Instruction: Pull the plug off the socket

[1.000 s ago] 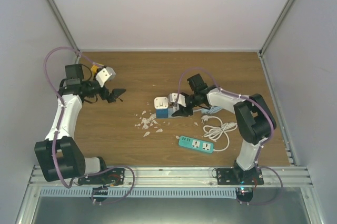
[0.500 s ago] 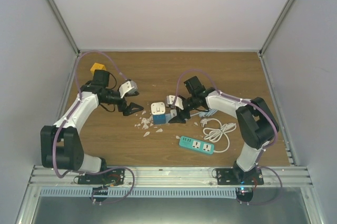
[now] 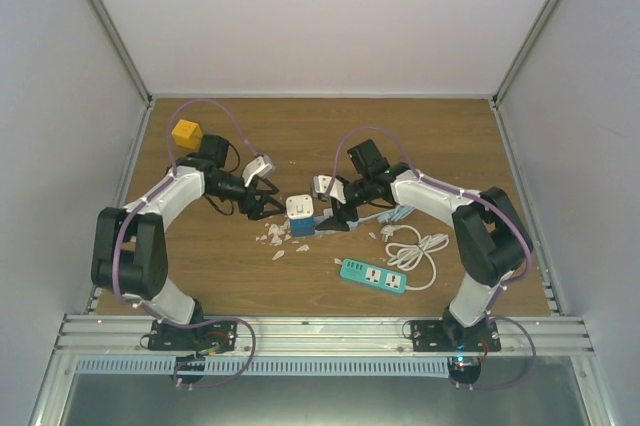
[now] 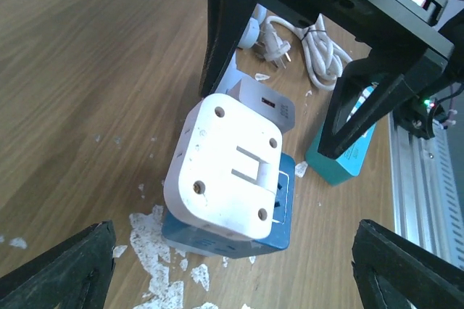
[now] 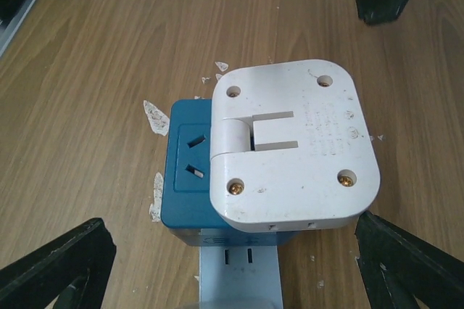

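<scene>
Since the earlier frames the left arm has been swung in from the left edge of the worktop [image 3: 440, 136] toward its middle, so that the left gripper [image 3: 268, 208] is now placed just beside the plug [image 3: 299, 206]; the right arm is seen almost where it was. A yellow block [image 3: 186, 132] is left near the far left corner, well apart from everything else. The left gripper is held released, its fingers [image 4: 76, 265] spread wide on either side of the plug in the left wrist view, with no contact to be seen. White scraps [image 3: 275, 238] are scattered on the wood just nearer than the plug. The white plug is seated on top of the blue socket [image 3: 303, 227], near the middle of the worktop, with one outlet of the socket left uncovered in the right wrist view. A pale grey block [image 4: 264, 102] is set against the socket's side. The right gripper [image 3: 338, 221] is likewise held released just beside the socket, its fingers [image 5: 61, 265] apart and clear of the plug. A teal power strip [image 3: 372, 274] is laid toward the near edge, with a coiled white cable [image 3: 420, 246] beside it.
</scene>
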